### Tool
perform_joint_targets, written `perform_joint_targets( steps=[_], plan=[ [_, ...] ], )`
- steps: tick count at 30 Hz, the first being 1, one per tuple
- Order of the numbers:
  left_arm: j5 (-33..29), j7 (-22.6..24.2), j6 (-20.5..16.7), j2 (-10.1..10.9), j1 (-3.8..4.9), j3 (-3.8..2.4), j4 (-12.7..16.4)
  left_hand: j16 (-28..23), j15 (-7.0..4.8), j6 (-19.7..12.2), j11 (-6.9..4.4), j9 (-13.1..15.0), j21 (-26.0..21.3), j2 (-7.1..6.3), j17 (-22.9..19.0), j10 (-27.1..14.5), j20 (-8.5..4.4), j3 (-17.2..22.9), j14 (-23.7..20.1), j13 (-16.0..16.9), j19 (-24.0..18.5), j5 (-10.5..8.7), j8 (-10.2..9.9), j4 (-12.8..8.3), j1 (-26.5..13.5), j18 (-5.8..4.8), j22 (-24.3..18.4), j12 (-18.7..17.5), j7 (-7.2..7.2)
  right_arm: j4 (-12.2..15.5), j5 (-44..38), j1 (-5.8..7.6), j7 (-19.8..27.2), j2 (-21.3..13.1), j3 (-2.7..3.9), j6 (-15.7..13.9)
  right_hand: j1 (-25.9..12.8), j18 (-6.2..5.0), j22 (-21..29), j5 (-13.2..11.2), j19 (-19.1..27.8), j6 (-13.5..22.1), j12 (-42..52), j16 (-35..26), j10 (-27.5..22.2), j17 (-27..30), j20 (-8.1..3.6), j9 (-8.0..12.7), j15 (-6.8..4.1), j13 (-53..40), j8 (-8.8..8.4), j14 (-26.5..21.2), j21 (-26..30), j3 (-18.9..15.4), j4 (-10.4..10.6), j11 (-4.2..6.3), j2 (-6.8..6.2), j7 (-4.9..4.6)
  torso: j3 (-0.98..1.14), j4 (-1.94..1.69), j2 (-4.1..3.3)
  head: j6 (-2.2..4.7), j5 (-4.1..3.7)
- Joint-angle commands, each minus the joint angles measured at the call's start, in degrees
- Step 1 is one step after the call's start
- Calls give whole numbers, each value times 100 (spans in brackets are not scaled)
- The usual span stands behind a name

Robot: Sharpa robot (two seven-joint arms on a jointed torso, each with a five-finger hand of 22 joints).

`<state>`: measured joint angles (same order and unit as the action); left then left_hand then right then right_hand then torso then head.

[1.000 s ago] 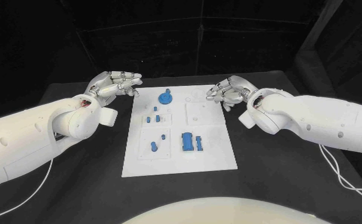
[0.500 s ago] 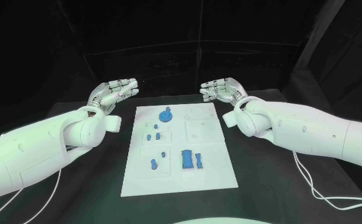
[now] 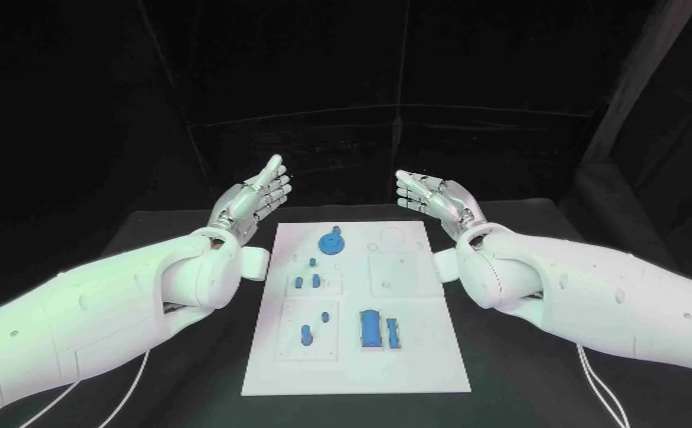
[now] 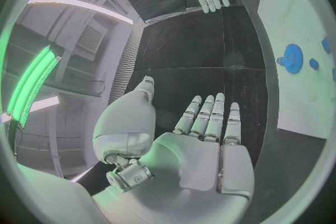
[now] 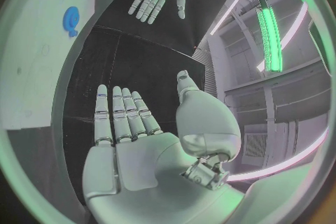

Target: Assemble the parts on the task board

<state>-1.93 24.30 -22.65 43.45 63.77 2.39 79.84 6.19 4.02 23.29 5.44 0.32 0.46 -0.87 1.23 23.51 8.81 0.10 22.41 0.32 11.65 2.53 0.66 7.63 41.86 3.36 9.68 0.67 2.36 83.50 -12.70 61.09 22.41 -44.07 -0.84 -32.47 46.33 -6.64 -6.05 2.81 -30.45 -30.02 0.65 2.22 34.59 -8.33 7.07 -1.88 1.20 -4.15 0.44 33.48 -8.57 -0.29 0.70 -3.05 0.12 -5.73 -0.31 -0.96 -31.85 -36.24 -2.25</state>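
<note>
Hovering: left hand (image 3: 254,199) and right hand (image 3: 434,199) flat, fingers together, holding nothing, raised past board's far end | white board (image 3: 433,373) mid-table, blue parts (image 3: 375,329) lying on it | small parts' shapes hard to make out | board cut off in wrist views

Both white arms reach forward from the picture's lower corners, forearms angled inward. The left hand (image 3: 253,203) is raised with its fingers (image 4: 210,117) straight, close together and pointing away from the body, thumb (image 4: 143,89) set apart, holding nothing. The right hand (image 3: 433,198) mirrors it opposite, palm turned toward the left hand, fingers (image 5: 122,112) extended side by side, thumb (image 5: 183,81) apart, also empty.
</note>
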Motion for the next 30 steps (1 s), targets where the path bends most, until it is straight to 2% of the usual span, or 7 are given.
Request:
perform_joint_targets(
  steps=[1,5,6,9,10,11,30],
  plan=[
    [115,311,-1058,36,-99,-68,321,-193,-402,-742,-544,-32,-46,87,-123,-747,-283,-10,-714,-32,-369,-253,-66,-241,-1335,-336,-308,-67,-236,299,875,-35,533,-28,38,-811,-1507,200,198,-281,990,976,-65,-222,-1124,272,-229,188,-120,415,-44,-1089,279,29,-70,305,-12,573,26,79,55,138,168],
    [158,442,-1656,84,-243,-162,700,-619,-402,-997,-544,-32,-46,87,-123,-1005,-395,-10,-959,-32,-482,-253,-66,-314,-1795,-336,-415,-67,-236,574,1188,-81,696,-55,75,-1092,-1986,239,605,-281,1305,1286,-65,-222,-1485,356,-302,188,-120,415,-44,-1436,368,29,-70,305,-12,573,31,96,67,187,225],
    [165,464,-1756,93,-267,-178,764,-619,-402,-1052,-544,-32,-46,87,-123,-1061,-409,-10,-1014,-32,-516,-253,-66,-339,-1894,-336,-438,-67,-236,607,1226,-86,716,-58,79,-1125,-2089,262,605,-281,1375,1355,-65,-222,-1560,376,-707,188,-120,415,-44,-1510,384,29,-70,305,-12,573,31,96,67,187,225],
    [181,514,-1987,111,-322,-214,911,-619,-402,-1187,-544,-32,-46,87,-123,-1200,-465,-10,-1143,-32,-579,-253,-66,-763,-2136,-336,-494,-67,-236,645,1270,-93,739,-62,84,-1165,-2358,262,605,-281,1542,1530,-65,-222,-1761,424,-707,188,-120,415,-44,-1703,434,29,-70,305,-12,573,31,96,67,187,225],
    [185,526,-2042,116,-335,-223,945,-619,-402,-1235,-544,-32,-46,87,-123,-1245,-881,-10,-1188,-32,-600,-253,-66,-763,-2222,-336,-515,-67,-236,645,1270,-93,739,-62,84,-1165,-2445,262,605,-281,1602,1583,-65,-222,-1825,833,-707,188,-120,415,-44,-1767,454,29,-70,305,-12,573,31,96,67,187,225],
    [190,539,-2102,121,-350,-232,984,-619,-402,-1304,-544,-32,-46,87,-123,-1319,-881,-10,-1255,-32,-642,-253,-66,-763,-2345,-336,-542,-67,-236,645,1270,-93,739,-62,84,-1165,-2596,664,605,-281,1705,1681,-65,-222,-1937,833,-707,188,-120,415,-44,-1877,857,29,-70,305,-12,573,31,96,67,187,225],
    [193,549,-2147,124,-361,-239,1012,-619,-402,-1844,-544,-32,-46,87,-123,-1857,-881,-10,-1768,-32,-1165,-253,-66,-763,-3328,-336,-968,-67,-236,645,1270,-93,739,-62,84,-1165,-3675,664,605,-281,2416,2384,-65,-222,-2741,833,-707,188,-120,415,-44,-2654,857,29,-70,305,-12,573,31,96,67,187,225]
  ],
)
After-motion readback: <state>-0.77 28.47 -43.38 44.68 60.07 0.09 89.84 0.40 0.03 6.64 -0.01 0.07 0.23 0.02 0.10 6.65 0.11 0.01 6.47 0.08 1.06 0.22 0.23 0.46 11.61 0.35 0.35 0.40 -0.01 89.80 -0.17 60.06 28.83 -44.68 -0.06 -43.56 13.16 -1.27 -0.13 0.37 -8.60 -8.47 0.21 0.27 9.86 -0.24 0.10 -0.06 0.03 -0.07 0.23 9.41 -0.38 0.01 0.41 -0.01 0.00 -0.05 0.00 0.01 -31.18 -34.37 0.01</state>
